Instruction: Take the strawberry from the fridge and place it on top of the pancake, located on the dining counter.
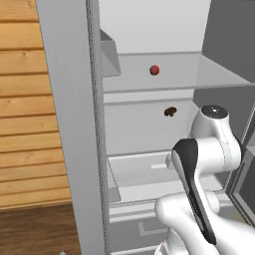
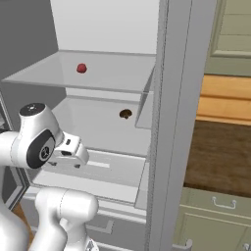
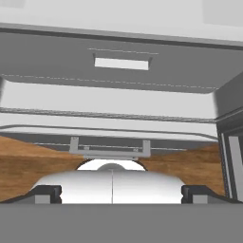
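Two items lay inside the fridge (image 1: pixel 79 124), whose doors stood open. The strawberry (image 1: pixel 154 70) sat alone on the upper shelf (image 1: pixel 199 74), toward the back and well clear of the edges. A small dark brown lump (image 1: pixel 170 111) rested on the shelf below (image 2: pixel 98 127), toward the back. The two were well apart, so I judged a reach for the fruit should not disturb the lump.

My gripper (image 3: pixel 121 192) had its jaws spread fully and held nothing; its two dark fingertips (image 3: pixel 45 193) stood wide apart in the hand view. That view looked low, at the fridge's lower drawers with a bar handle (image 3: pixel 110 148), so the hand was pointed well beneath the fruit's shelf. My arm (image 2: pixel 37 142) was folded in front of the lower shelves.

Judgement: fetching not yet begun. Next move calls for raising and levelling the hand to the upper shelf, jaws kept wide for such a tiny round thing, which could roll if nudged.
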